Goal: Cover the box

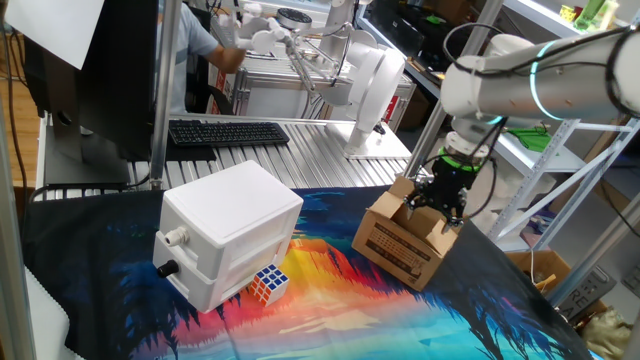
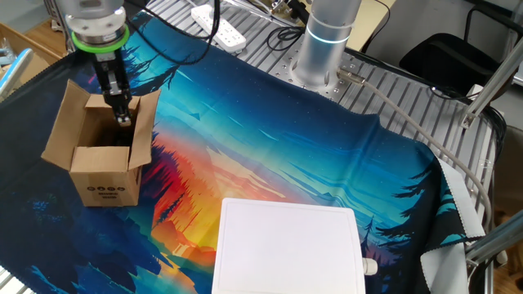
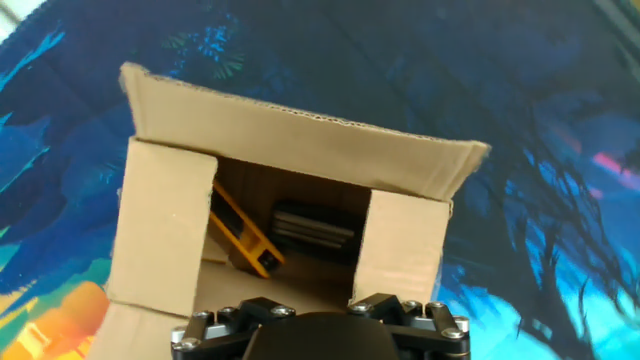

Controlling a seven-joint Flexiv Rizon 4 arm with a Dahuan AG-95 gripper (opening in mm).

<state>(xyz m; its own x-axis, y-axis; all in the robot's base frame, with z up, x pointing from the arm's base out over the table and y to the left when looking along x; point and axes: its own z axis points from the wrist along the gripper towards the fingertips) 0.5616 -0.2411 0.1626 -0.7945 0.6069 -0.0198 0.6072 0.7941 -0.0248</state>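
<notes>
White plastic box with knobs is sitting on the printed sunset-and-palm cloth, one black knob and one white knob showing on its near side. Rubik's cube is resting right against the white box's lower front corner. Black keyboard is lying on the slatted metal tabletop beyond the cloth. White power strip is lying on the slats, cables trailing beside it. A person in a blue shirt is sitting at the far bench. Cardboard carton is sitting on the floor beside the table.
</notes>
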